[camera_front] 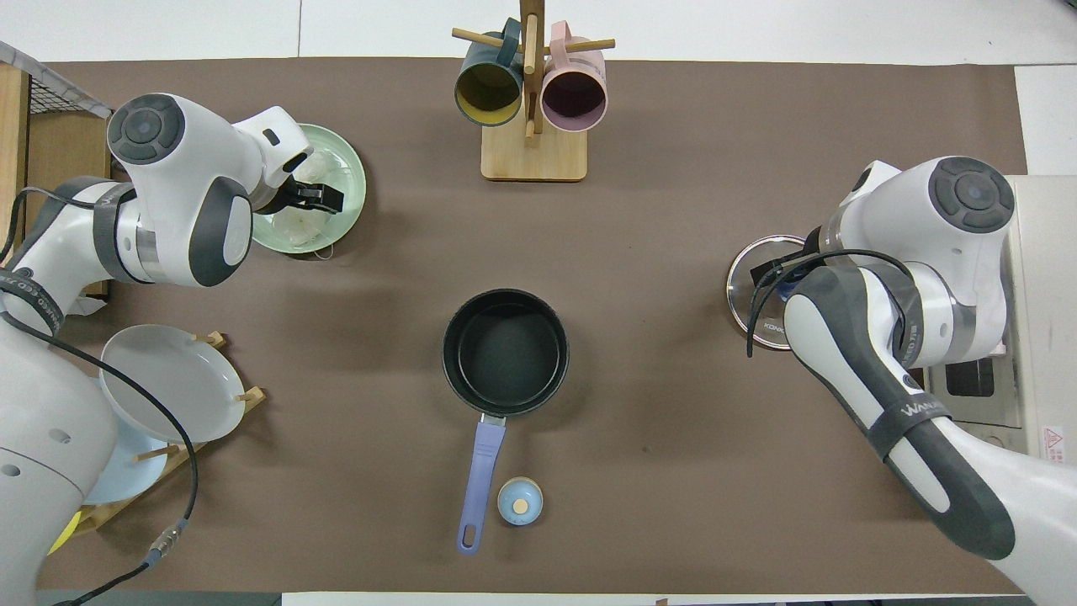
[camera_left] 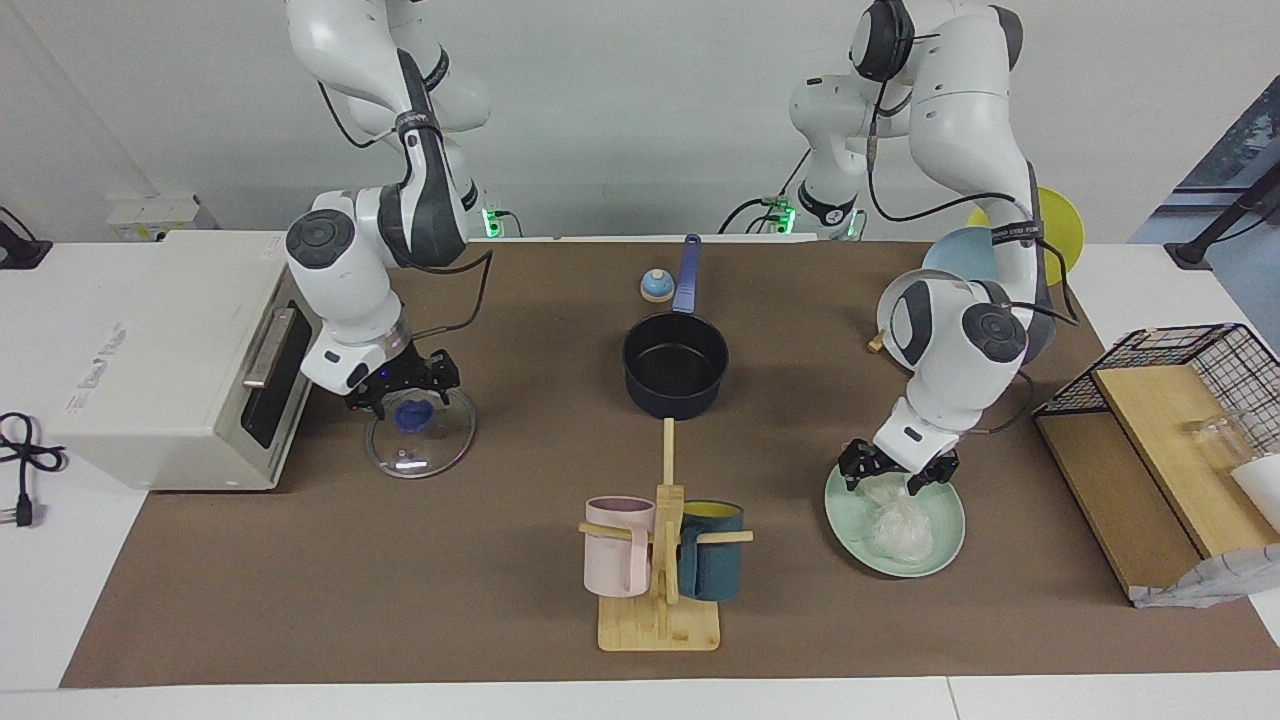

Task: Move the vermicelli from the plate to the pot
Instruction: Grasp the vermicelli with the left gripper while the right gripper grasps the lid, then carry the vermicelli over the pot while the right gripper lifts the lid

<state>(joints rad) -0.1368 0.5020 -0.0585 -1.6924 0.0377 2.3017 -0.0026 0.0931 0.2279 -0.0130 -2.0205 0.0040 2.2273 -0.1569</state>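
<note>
The pale mint-green plate lies toward the left arm's end of the table and shows in the overhead view. Two whitish vermicelli bundles lie on it, partly showing from above. My left gripper is low over the plate, fingers apart on either side of the bundle nearer to the robots. The dark navy pot stands mid-table, black inside bare, its blue handle pointing toward the robots. My right gripper is down at the blue knob of a glass lid.
A white oven stands at the right arm's end. A wooden mug rack with a pink and a teal mug stands farther out than the pot. A small blue knob-topped object sits beside the pot's handle. A plate rack and a wire basket are at the left arm's end.
</note>
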